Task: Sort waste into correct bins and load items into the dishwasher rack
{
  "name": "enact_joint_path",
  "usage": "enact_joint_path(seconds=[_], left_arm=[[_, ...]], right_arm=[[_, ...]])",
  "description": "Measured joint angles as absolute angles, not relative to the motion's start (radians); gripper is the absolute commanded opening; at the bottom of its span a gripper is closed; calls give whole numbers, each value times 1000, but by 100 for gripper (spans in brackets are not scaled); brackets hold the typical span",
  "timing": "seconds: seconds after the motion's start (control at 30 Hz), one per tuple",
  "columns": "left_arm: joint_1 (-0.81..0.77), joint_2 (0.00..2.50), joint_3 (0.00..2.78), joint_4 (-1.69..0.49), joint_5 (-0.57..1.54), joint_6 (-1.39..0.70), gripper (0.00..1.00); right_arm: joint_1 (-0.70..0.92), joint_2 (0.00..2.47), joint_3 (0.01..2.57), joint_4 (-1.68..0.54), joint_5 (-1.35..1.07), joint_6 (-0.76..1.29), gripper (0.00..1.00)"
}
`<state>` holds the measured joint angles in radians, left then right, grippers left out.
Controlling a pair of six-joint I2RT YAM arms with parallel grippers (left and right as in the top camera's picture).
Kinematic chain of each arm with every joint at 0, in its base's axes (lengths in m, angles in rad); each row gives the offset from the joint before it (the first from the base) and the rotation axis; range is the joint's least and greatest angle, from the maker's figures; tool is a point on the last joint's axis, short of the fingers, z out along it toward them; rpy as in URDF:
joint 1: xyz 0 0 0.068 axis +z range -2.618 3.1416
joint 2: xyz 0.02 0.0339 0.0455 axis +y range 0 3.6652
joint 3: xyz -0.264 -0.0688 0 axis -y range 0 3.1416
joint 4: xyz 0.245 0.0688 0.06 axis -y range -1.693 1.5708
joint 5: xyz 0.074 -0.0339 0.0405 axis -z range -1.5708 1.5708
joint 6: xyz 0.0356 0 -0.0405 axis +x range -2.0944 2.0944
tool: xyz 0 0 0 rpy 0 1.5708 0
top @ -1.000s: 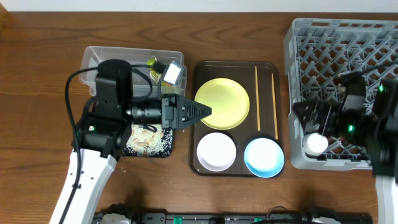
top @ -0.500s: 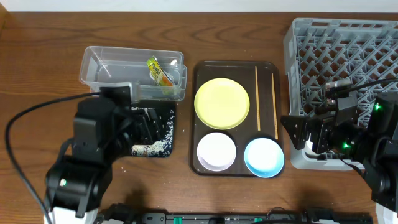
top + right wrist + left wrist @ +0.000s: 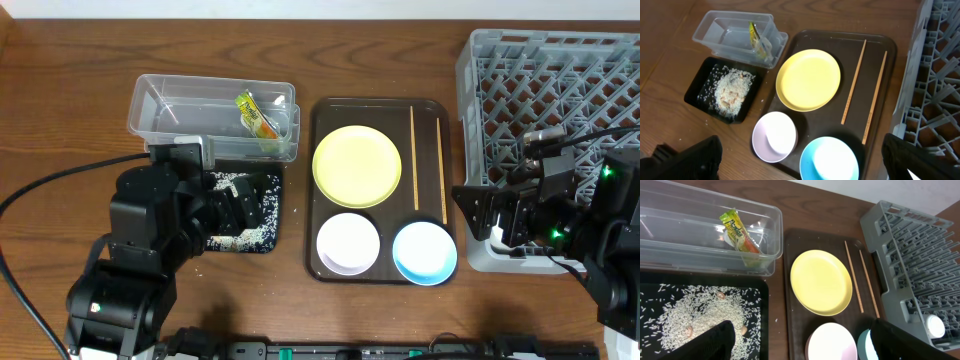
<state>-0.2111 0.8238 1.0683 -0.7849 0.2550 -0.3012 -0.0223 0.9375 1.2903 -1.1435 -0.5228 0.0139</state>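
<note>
The green-and-orange wrapper (image 3: 256,115) lies in the clear tub (image 3: 160,110), also in the left wrist view (image 3: 740,234). Rice (image 3: 236,205) lies in the black tray (image 3: 270,240). On the brown tray, the yellow plate (image 3: 357,166), white bowl (image 3: 348,243), blue bowl (image 3: 424,252) and two chopsticks (image 3: 414,160) rest untouched. The white cup (image 3: 935,326) sits in the grey rack (image 3: 560,80). My left gripper (image 3: 800,330) is open and empty above the black tray's right edge. My right gripper (image 3: 800,150) is open and empty, high over the bowls by the rack's front-left corner.
The brown serving tray (image 3: 320,120) lies between the bins and the rack. My left arm (image 3: 150,250) covers part of the black tray. My right arm (image 3: 580,230) hangs over the rack's front edge. Bare wooden table runs along the back and far left.
My left arm has pulled back from over the tub and plate toward the front left, uncovering the tub and wrapper. My right arm has shifted slightly left along the rack's front.
</note>
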Motion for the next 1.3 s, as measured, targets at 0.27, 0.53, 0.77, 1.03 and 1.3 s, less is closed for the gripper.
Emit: enact_joint_path(seconds=[0.27,0.53,0.77,1.03,1.3], left_arm=[[-211,825,1068,-813,255,-291,91],[-211,720,990,-687,165,-265,91],[-211,479,667,-296,154,-165,91],[-211,189,359,-204,171,-99,91],[-211,15,158,-143,177,-73,92]], right_arm=[[-22,937,1290,-1143,-523,14,99],[-22,937,1290,-1144,-523,14,99],[-22,938,1290,-1145,-522,13,99],[-22,937,1290,-1145,-521,13,99],[-22,937,1290,-1145,-520,13,99]])
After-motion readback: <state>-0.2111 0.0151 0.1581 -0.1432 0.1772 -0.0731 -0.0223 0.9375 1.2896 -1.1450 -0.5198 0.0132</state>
